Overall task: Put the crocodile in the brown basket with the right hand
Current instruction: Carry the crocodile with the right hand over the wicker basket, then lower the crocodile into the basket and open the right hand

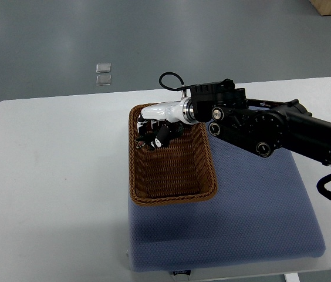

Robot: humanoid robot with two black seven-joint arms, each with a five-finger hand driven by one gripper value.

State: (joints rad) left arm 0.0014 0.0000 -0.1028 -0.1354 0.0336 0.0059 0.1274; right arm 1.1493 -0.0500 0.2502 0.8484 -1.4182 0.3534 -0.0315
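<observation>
The right hand (156,130) hung over the woven brown basket (174,198) at its 12 o'clock end. The crocodile was indistinguishable among dark shapes there, so its grip could not be told.

Under the right hand (156,126) we see a brown basket (174,198) of rough woven wicker. The hand's back is glossy white plastic, with a shiny metal ring (186,110) at its wrist. Beside the hand lies a matt, dimpled blue cloth mat (242,211) on a smooth white table (54,176).
</observation>
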